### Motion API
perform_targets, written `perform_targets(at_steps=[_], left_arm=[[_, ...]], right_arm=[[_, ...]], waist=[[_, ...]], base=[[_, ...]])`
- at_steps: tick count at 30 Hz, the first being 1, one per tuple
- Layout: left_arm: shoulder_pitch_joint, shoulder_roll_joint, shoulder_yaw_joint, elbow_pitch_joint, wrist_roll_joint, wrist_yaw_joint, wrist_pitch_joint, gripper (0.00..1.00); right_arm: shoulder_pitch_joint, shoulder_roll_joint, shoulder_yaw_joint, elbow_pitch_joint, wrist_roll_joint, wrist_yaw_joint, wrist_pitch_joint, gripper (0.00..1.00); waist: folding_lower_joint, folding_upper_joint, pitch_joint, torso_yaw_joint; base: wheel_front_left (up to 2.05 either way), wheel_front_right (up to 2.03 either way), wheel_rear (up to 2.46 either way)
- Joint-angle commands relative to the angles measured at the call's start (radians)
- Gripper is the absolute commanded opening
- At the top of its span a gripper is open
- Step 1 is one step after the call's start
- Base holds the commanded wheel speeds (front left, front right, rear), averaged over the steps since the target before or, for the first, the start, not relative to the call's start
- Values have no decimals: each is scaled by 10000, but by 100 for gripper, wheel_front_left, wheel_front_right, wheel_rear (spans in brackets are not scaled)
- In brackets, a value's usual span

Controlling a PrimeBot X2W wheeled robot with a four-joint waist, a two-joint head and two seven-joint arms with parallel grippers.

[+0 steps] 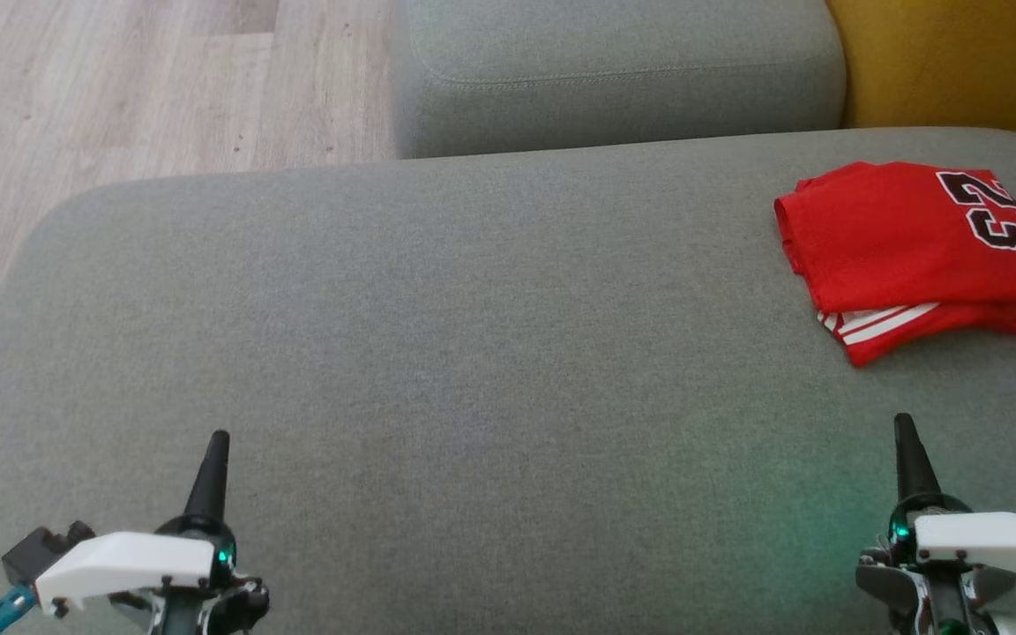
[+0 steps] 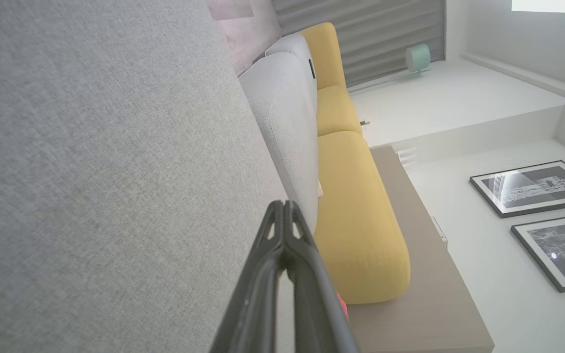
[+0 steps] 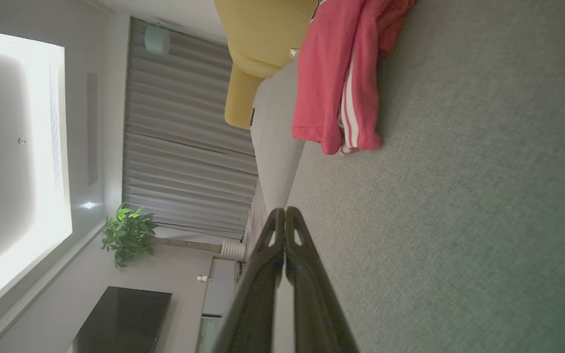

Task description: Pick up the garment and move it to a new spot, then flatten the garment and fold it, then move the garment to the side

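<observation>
Garment [image 1: 896,247]: red jersey, folded, numerals up, lying at far right of grey sofa seat [image 1: 473,309]. Right gripper [image 1: 905,428]: fingers pressed together, empty, near garment, apart from it. Left gripper [image 1: 219,441]: likewise closed, empty, well apart

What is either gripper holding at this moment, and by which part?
Nothing is held. The left gripper and the right gripper are both shut on nothing, apart from the folded red garment, which lies on the grey cushion.
</observation>
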Motion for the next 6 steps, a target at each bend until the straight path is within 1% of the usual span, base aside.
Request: perform_targets(at_steps=[1,5,6], left_arm=[[-632,158,423,-230,-365,-150,91,0],[-781,154,569,-175,-938,-237,238,0],[-781,154,569,-175,-938,-237,238,0]], right_arm=[[-574,-200,76,-397,383,56,103,0],[-687,-199,-24,-419,936,58,249,0],[-687,-199,-24,-419,936,58,249,0]], waist=[[0,0,21,-5],[0,0,76,-16],[0,0,76,-16]], base=[[0,0,0],[0,0,0],[0,0,0]])
